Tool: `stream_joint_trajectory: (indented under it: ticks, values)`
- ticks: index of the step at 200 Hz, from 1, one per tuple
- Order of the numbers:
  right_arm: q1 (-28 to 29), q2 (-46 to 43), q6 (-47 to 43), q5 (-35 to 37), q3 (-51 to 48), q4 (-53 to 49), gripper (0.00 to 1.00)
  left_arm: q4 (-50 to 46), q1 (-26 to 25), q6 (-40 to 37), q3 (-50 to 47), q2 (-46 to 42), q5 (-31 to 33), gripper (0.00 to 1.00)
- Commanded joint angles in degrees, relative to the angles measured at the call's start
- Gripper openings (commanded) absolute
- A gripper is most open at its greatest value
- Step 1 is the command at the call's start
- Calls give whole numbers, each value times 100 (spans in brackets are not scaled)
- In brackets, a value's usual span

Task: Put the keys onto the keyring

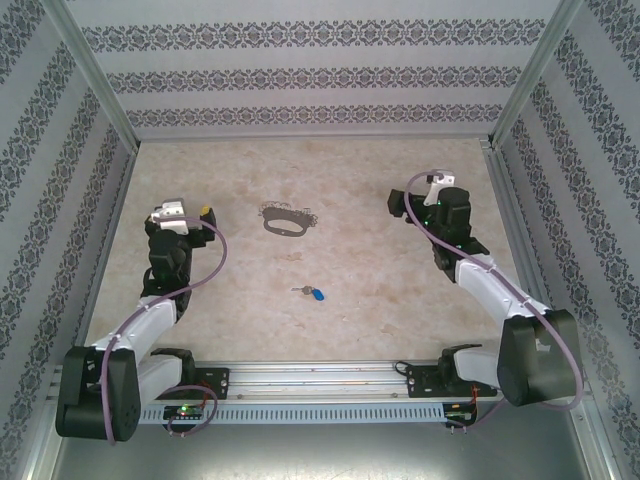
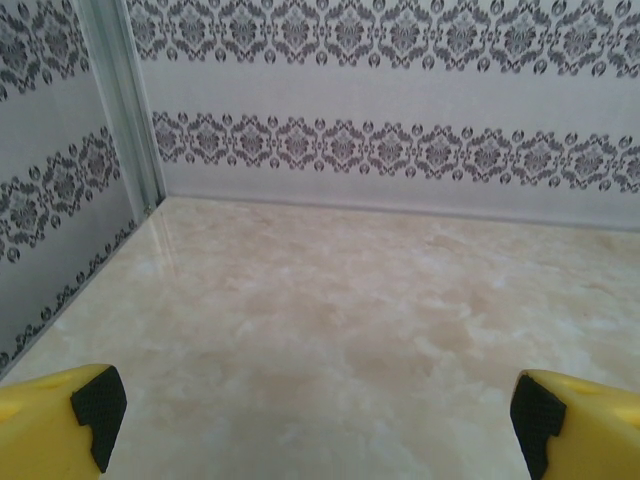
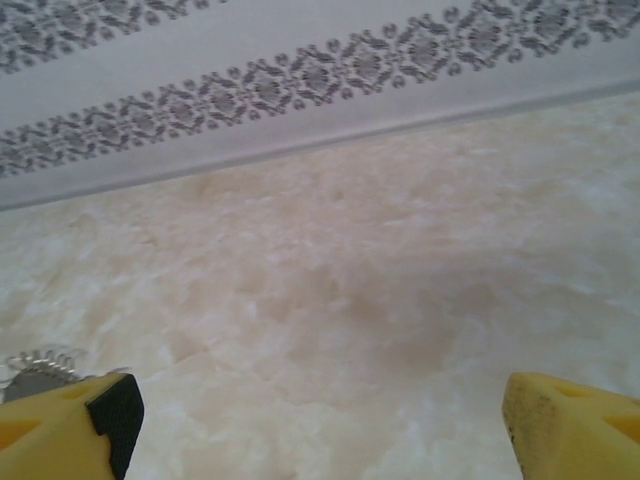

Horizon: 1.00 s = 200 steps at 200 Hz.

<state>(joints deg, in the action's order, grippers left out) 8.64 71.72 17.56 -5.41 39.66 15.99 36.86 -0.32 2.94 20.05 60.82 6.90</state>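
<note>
grey keyring loose on table, blue-tagged keys apart

On the table the keyring lies a little left of centre, toward the back wall. The keys lie nearer the arm bases, slightly right of the keyring and apart from it. The left gripper is left of the keyring and the right gripper is right of it, both well apart from it. Side walls flank the table.
</note>
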Motion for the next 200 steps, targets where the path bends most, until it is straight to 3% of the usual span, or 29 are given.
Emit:
stream_joint_trajectory:
  ticks: [1, 60, 200]
  values:
    - [276, 95, -227, 180, 298, -142, 92, -483, -20, 311, 379, -217, -218, 100]
    - [887, 614, -487, 226, 748, -424, 86, -610, -179, 321, 675, -112, -73, 100]
    - [1578, 1540, -563, 335, 1654, -1174, 78, -78, -1978, -1092, 1457, 1662, 257, 100]
